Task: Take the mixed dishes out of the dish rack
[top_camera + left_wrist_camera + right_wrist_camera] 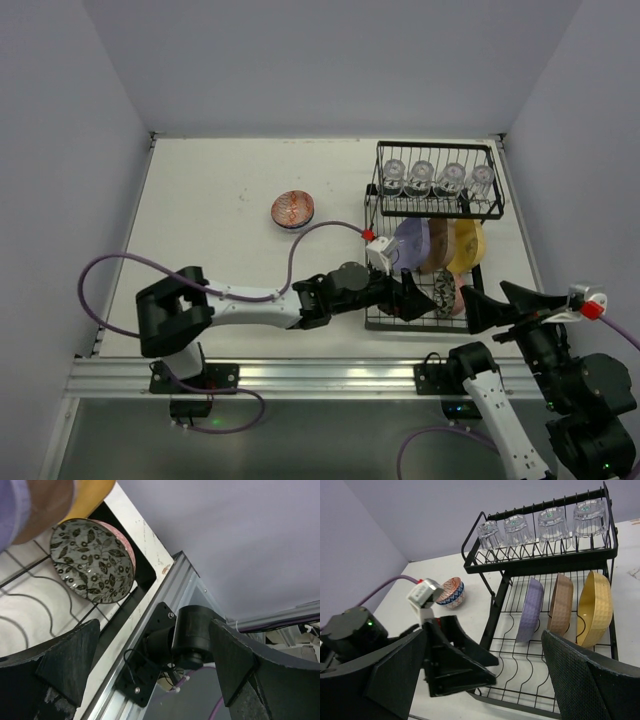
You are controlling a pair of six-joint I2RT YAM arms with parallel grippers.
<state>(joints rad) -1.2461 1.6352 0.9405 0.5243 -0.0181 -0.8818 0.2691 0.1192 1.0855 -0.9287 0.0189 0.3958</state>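
In black wire rack: clear glasses above, textured rounded-square plates below.

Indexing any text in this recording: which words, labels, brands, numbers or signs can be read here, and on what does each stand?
No text can be read in any view.
Clear glasses on the dish rack: greenish spots on some bases, too small to tell whether they are print.
Patterned bowl: leaf pattern only, no lettering.
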